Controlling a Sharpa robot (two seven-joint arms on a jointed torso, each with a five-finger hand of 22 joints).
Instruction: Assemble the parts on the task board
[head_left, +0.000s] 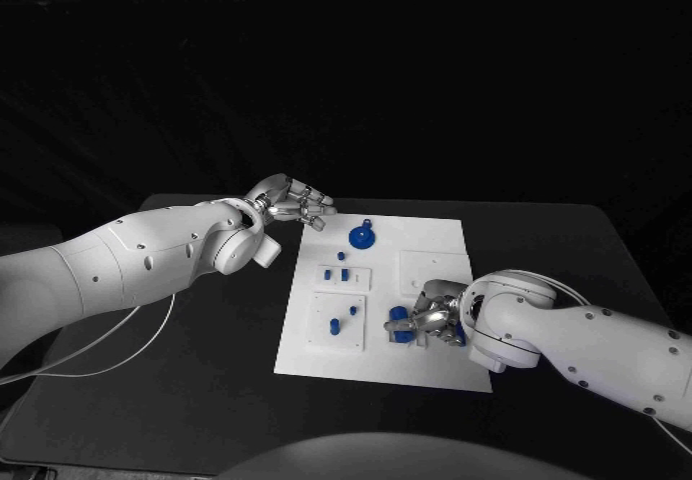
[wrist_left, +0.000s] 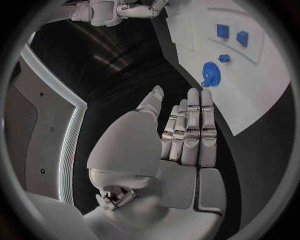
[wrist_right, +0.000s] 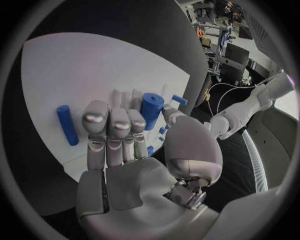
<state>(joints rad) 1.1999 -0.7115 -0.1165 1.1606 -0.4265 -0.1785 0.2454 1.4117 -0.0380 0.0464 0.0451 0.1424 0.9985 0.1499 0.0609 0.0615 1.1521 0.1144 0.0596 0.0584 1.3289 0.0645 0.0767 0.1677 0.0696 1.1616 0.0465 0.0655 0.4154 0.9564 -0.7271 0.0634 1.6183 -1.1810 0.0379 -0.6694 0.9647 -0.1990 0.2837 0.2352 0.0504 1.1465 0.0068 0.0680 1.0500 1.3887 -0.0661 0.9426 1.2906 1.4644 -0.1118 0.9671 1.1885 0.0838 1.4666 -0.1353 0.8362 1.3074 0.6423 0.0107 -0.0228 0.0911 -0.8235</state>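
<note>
The white task board (head_left: 433, 250) lies in the middle of the black table. Over its near edge my right hand (head_left: 430, 318) grips a blue cylinder (wrist_right: 150, 107) between thumb and curled fingers; the cylinder (head_left: 398, 324) shows at the fingertips. A blue peg (wrist_right: 66, 125) lies flat on the board beyond that hand. A round blue part (head_left: 361, 237) sits near the board's far edge, with small blue pieces (head_left: 336, 272) in a recess closer in. My left hand (head_left: 293, 204) hovers off the board's far left corner, fingers straight (wrist_left: 190, 132), holding nothing. The round part (wrist_left: 210, 74) lies just ahead of it.
Another small blue piece (head_left: 336, 325) rests in the board's near-left recess. Two blue blocks (wrist_left: 232, 34) stand on the board nearer than the round part. A white cable (head_left: 144, 340) trails over the table on the left. Bare black table surrounds the board.
</note>
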